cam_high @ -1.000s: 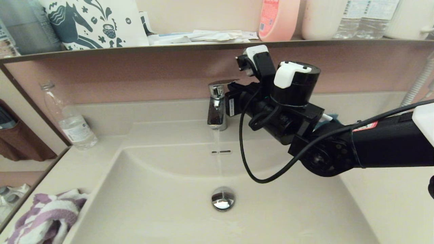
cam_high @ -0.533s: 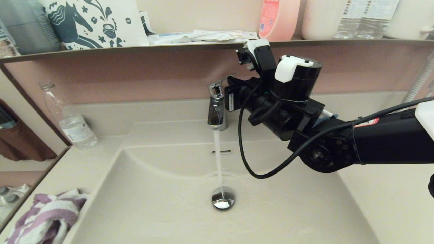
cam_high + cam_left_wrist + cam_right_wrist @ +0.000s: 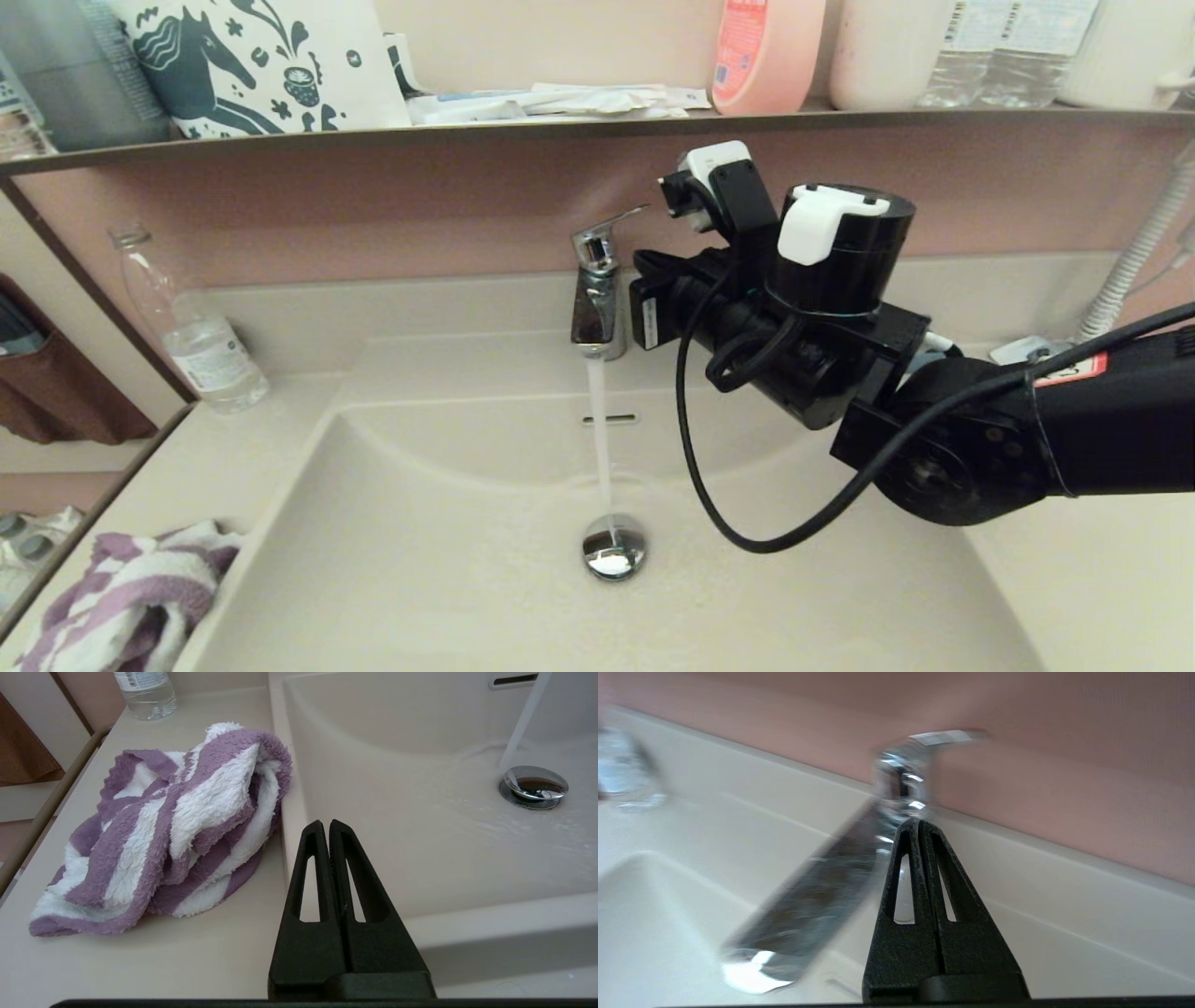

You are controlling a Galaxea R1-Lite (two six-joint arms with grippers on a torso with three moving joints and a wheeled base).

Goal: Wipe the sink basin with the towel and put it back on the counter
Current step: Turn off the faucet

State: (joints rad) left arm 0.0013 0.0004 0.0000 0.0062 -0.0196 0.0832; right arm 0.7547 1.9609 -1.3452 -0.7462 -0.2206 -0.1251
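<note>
The purple-and-white striped towel [image 3: 121, 597] [image 3: 177, 821] lies crumpled on the counter [image 3: 187, 448] at the front left, against the rim of the sink basin [image 3: 420, 560]. My left gripper [image 3: 327, 823] is shut and empty, hovering over the basin's left rim just right of the towel; it does not show in the head view. My right gripper [image 3: 919, 822] is shut and empty, its tips close beside the chrome tap [image 3: 596, 299] [image 3: 901, 779], under the raised lever [image 3: 611, 224]. Water [image 3: 600, 448] streams onto the drain plug [image 3: 613, 551].
A clear water bottle [image 3: 196, 345] stands at the counter's back left. A dark-edged shelf [image 3: 560, 126] with bottles and a bag runs above the tap. A ribbed hose [image 3: 1134, 252] hangs at the far right. Brown fabric [image 3: 47, 392] hangs left of the counter.
The tap lever has tipped up and the trickle has become a full stream reaching the drain. My right arm has drawn back to the right and slightly down from the tap.
</note>
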